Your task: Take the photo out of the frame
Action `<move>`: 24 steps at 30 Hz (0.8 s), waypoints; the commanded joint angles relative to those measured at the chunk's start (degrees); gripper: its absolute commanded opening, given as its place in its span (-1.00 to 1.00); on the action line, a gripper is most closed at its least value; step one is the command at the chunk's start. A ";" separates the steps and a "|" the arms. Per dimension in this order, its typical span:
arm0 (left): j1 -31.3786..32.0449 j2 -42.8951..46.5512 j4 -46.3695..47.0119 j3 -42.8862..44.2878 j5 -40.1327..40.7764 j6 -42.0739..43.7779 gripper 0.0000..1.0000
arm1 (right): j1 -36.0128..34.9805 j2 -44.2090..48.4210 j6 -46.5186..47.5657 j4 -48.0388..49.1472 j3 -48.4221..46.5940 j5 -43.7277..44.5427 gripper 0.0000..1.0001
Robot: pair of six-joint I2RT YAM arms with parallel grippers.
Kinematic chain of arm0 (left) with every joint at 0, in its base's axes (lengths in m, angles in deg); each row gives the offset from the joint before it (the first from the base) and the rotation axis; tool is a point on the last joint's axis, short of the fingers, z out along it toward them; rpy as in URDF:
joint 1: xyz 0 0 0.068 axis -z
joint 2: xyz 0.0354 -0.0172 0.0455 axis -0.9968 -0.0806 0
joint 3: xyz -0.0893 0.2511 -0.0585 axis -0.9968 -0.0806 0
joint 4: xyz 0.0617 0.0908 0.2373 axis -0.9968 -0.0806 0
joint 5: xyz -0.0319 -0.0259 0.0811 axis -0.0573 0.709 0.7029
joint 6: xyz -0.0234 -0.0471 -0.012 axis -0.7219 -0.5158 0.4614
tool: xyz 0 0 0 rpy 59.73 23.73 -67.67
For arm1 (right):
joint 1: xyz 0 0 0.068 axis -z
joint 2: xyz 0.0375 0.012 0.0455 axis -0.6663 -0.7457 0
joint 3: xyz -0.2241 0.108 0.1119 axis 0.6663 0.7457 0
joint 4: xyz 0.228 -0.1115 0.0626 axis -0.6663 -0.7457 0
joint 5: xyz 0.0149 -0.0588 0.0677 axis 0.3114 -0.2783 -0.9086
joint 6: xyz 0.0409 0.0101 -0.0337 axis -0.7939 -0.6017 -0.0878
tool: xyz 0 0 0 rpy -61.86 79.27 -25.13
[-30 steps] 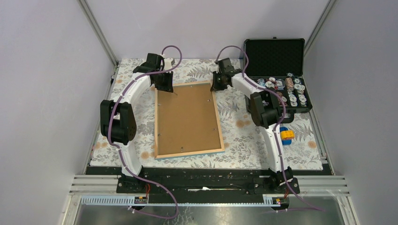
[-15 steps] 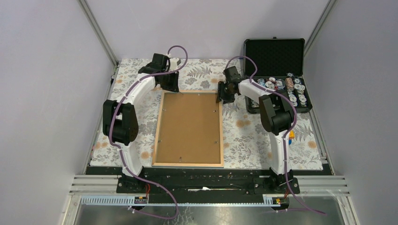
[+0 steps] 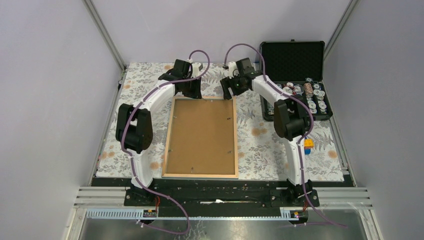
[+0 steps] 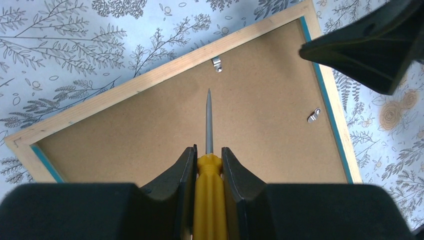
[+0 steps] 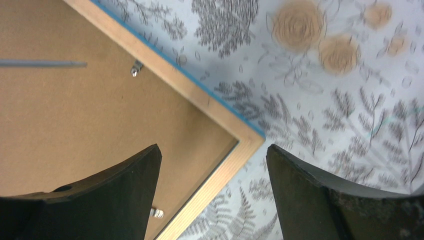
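**Loosening the backing clips: photo not yet out**

Lying flat on the cloth (image 3: 260, 145), back up: frame (image 3: 200, 175), pale wood rim with a thin blue edge, brown backing (image 3: 202, 135) seated inside it. Hidden beneath that backing, by judgement: photo, no part on show in any view.

Clenched on a yellow-handled screwdriver (image 4: 209, 192): left gripper (image 4: 207, 150), hanging over the frame's far end. Blade aimed at a metal clip (image 4: 216, 63) by the far rim, tip short of it; whether touching the board, cannot tell.

Spread wide and grasping nothing: right gripper (image 5: 214, 150), poised above the far-right corner, one finger over the backing, the other over the cloth.

Noted also: second clip (image 4: 314, 115) by the right rim, and more small fittings further round the board.

Step in hand, as judged: freeing the clips, early in the task, backing not yet lifted.

Next move calls for bringing the blade tip to the clip and turning or levering it clear of the backing, with the frame steadied against sliding. Likely the same at each remaining clip, before lifting the backing and taking the photo.
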 commanded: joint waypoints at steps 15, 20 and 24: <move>0.64 -3.21 6.82 -1.19 1.81 -5.02 -1.00 | -0.17 -12.40 10.98 -1.07 -11.45 -10.74 0.35; 0.60 -4.09 8.11 -1.57 1.83 -5.29 -1.00 | -0.17 -11.99 11.99 -1.10 -9.67 -10.50 0.03; 0.64 -5.24 8.73 -1.26 0.97 -5.93 -1.00 | -0.17 -11.70 12.33 -1.06 -8.66 -10.52 -0.17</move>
